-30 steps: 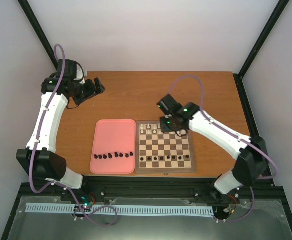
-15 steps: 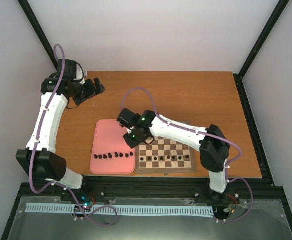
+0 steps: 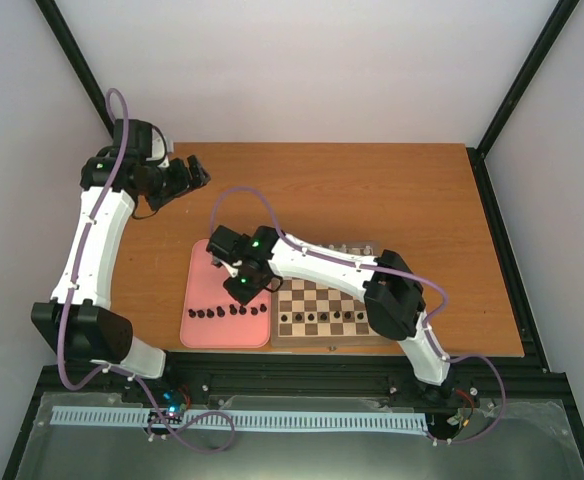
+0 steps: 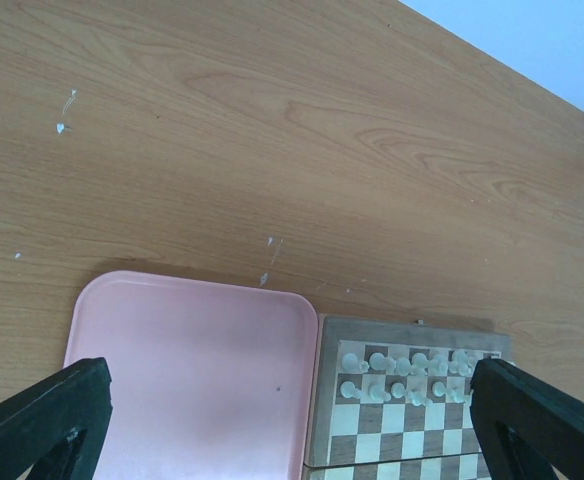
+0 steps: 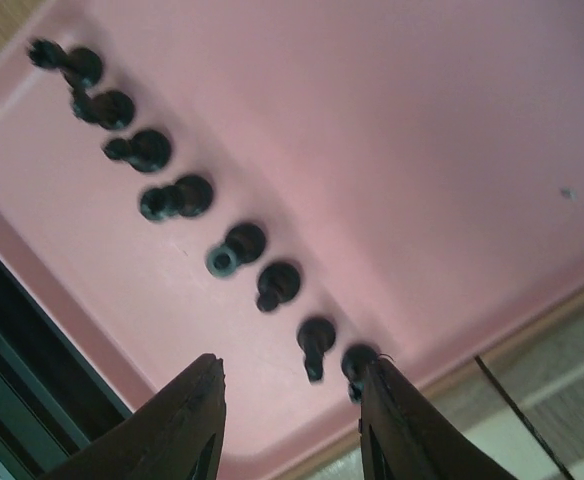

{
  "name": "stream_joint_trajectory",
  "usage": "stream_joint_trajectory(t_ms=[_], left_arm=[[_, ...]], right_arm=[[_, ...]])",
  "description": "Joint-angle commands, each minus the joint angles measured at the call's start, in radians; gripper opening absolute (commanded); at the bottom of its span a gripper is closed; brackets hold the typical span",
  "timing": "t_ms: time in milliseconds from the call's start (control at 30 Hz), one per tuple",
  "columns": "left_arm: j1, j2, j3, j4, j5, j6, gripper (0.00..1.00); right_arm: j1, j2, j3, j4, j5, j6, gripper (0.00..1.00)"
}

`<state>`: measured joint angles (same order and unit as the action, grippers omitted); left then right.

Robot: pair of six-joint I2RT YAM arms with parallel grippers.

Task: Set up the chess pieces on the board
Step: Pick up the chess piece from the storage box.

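1. Left gripper (image 4: 288,390): parked high at the far left of the table. My two fingers are spread wide with nothing between them. It has no part in this step.
2. Chess pieces (image 5: 245,243): eight black ones stand in a single line on the pink tray (image 5: 442,140). The line runs away from my right fingertips, slanting up and to the left in the wrist view. Seen from above, its long axis lies along the tray's near edge.
3. Pose: each piece shows a round base with its head offset, so I read them as upright, long axis vertical. The wrist picture is soft, though, and one or two may be lying over.
4. Right gripper (image 5: 292,372): it hangs above the near end of that line, jaws partly parted and holding nothing. The second-to-last piece (image 5: 315,338) sits just ahead of the gap. The end piece (image 5: 357,362) sits just beside my right-hand finger.
5. Step in hand, as I judge it: pick one piece from this end.
   - Centre the gap on one piece only.
   - Turn the jaws so they close across the line, not along it.
   - Come straight down so a finger does not topple the neighbour.
   - Grip low on the stem and lift vertically.
6. Board (image 3: 334,292): it lies beyond my right-hand finger, touching the tray's edge. Black pieces already stand along its second row from the near edge, so the back row looks unfilled.
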<state>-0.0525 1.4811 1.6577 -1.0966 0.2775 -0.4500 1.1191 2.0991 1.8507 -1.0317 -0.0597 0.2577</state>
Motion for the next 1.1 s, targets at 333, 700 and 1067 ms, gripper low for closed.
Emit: stream_joint_trajectory(t_ms=[333, 700, 1067], left_arm=[[-0.006, -0.041, 0.002, 0.014, -0.001, 0.004, 1.0], [-0.005, -0.038, -0.006, 0.016, 0.003, 0.006, 1.0], [-0.006, -0.024, -0.004, 0.017, 0.001, 0.008, 1.0]], right_arm=[[0.024, 0.093, 0.131, 0.009, -0.059, -0.044, 0.38], [0.025, 0.039, 0.017, -0.005, -0.039, -0.044, 0.38], [0.024, 0.022, -0.029, -0.004, -0.015, -0.039, 0.38]])
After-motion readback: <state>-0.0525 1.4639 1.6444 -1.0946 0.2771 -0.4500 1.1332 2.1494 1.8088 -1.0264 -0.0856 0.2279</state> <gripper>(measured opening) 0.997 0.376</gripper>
